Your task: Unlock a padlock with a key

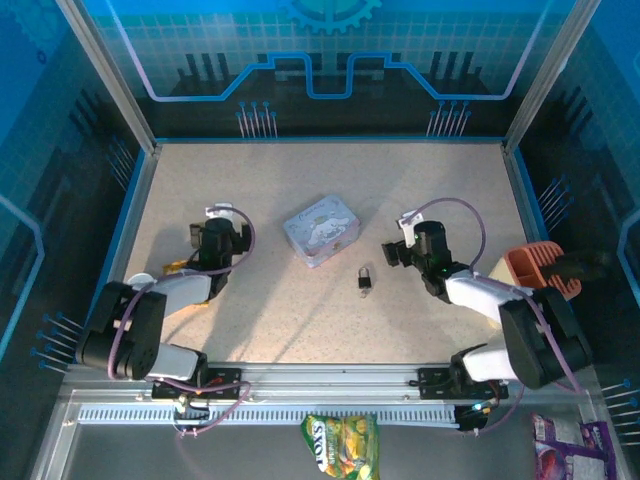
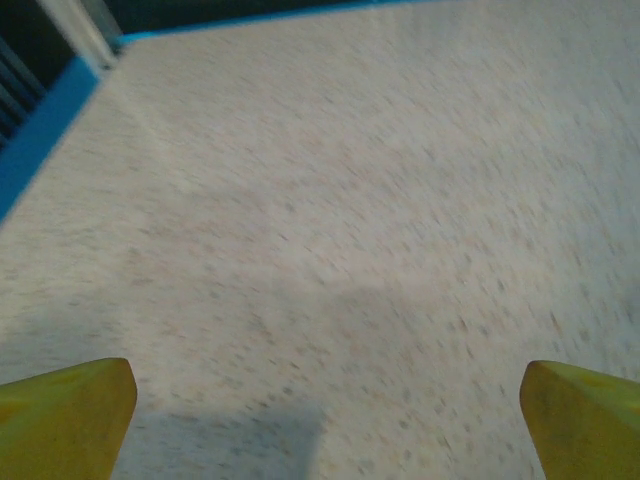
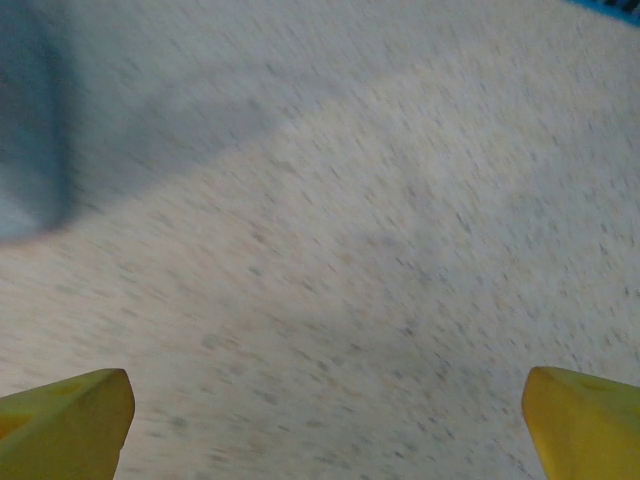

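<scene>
Both claws wide open, nothing held. Left claw (image 2: 325, 400): yellow wedge fingertips (image 2: 65, 415) at opposite frame edges, bare table between them. Right claw (image 3: 325, 410): same, tips far apart over bare table.

Padlock (image 1: 366, 276) lies flat on the table (image 1: 250, 310), about mid-table, near the right claw and well apart from the left. Small dark body, thin silvery shackle. A dark sliver touches its near side (may be the key, too small to tell).

Around it:
- Pale blue rectangular tin (image 1: 322, 229), rounded corners, white cartoon figure on the lid; beyond the padlock and slightly left, not touching. Lid text not readable.
- Orange ribbed plastic piece (image 1: 535, 268) at the right table edge, behind my right forearm.
- Green-yellow glossy snack packet (image 1: 342, 446) off the table, below the front rail; white lettering, unreadable.
- Purple packet (image 1: 560, 452) at bottom right.

Nothing lies between the right claw and the padlock. Table surface is matte speckled beige with blue edge trim (image 2: 45, 130).
</scene>
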`<action>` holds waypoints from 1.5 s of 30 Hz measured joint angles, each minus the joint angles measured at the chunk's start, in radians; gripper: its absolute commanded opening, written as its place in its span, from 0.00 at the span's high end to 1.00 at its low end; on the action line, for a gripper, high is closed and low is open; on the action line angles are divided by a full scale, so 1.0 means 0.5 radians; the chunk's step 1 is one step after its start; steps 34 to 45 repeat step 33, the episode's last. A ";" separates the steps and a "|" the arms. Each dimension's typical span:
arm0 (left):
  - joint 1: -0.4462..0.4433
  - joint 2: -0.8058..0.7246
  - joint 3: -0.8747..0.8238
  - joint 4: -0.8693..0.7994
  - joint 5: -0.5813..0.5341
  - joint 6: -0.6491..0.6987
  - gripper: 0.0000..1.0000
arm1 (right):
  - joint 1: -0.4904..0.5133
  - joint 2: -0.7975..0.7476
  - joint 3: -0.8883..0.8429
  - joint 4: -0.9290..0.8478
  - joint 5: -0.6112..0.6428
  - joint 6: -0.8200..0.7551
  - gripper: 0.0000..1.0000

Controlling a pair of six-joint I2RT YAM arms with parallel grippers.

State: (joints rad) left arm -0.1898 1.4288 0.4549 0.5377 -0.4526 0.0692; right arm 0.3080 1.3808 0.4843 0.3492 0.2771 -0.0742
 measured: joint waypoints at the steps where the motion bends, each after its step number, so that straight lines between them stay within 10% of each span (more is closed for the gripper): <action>1: 0.008 0.036 -0.027 0.058 0.093 0.025 0.01 | -0.037 0.026 -0.037 0.081 -0.018 -0.040 0.00; 10: 0.313 0.224 -0.197 0.642 0.557 -0.037 0.01 | -0.515 0.268 -0.314 1.057 -0.526 0.014 0.00; 45: 0.323 0.233 -0.179 0.703 0.625 -0.091 0.01 | -0.507 0.312 -0.194 1.039 -0.471 0.111 0.00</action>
